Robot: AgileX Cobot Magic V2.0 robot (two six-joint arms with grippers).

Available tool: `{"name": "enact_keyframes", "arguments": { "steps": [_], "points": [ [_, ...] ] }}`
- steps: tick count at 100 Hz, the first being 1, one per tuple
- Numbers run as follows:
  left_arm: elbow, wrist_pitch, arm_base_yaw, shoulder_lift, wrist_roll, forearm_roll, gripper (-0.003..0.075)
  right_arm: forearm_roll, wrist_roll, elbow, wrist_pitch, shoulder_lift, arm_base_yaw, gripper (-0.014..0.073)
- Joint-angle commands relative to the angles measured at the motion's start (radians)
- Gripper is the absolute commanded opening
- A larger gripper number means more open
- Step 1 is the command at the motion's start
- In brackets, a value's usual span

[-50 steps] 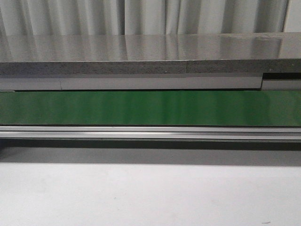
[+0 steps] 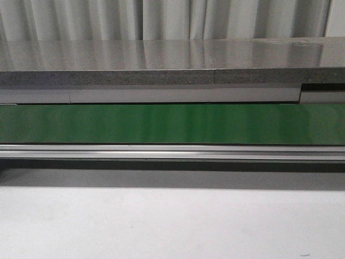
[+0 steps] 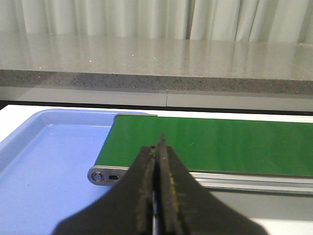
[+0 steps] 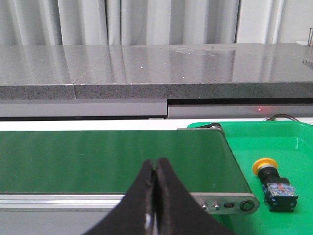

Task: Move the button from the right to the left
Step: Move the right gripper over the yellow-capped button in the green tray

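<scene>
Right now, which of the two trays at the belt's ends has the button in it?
The green tray at the belt's right end holds the button, lying on its side. The blue tray at the left end shows nothing inside.

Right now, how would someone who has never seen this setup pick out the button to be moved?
Find the green conveyor belt and follow it to the end with the green tray. The button lies on its side in that tray, apart from the belt's end roller. It is the tray's only visible item: yellow-orange mushroom cap, black blocky body.
</scene>
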Motion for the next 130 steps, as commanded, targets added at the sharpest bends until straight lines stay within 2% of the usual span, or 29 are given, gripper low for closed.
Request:
{"name": "enact_keyframes", "arguments": {
  "steps": [1,38,65,87,101,121,130],
  "points": [
    [0.046,-0.078,0.000,-0.030,-0.008,-0.001,-0.0020,0.002,-0.002,-0.015,-0.083,-0.018,-0.002,-0.0068],
    [0.046,-0.078,0.000,-0.030,-0.008,-0.001,-0.0020,-0.003,-0.002,-0.028,-0.069,-0.016,-0.002,-0.0068],
    [0.046,-0.078,0.000,-0.030,-0.008,-0.001,-0.0020,-0.003,-0.002,-0.261,0.126,0.030,-0.002,-0.0068],
    [0.046,-0.078,0.000,-0.030,-0.008,-0.001,-0.0020,-0.004,-0.002,-0.473,0.309,0.209,-0.002,-0.0068],
    [0.046,-0.078,0.000,-0.030,-0.008,-0.001,-0.0020,-0.004,-0.002,-0.586,0.380,0.353,-0.002,-0.0068],
    [0.046,-0.078,0.000,-0.030,-0.008,-0.001,-0.0020,-0.001,-0.002,-0.697,0.395,0.570,-0.002,-0.0068],
    [0.046,-0.078,0.000,-0.030,-0.008,-0.001,-0.0020,0.013,-0.002,-0.782,0.490,0.680,-0.002,-0.0068]
  ]
}}
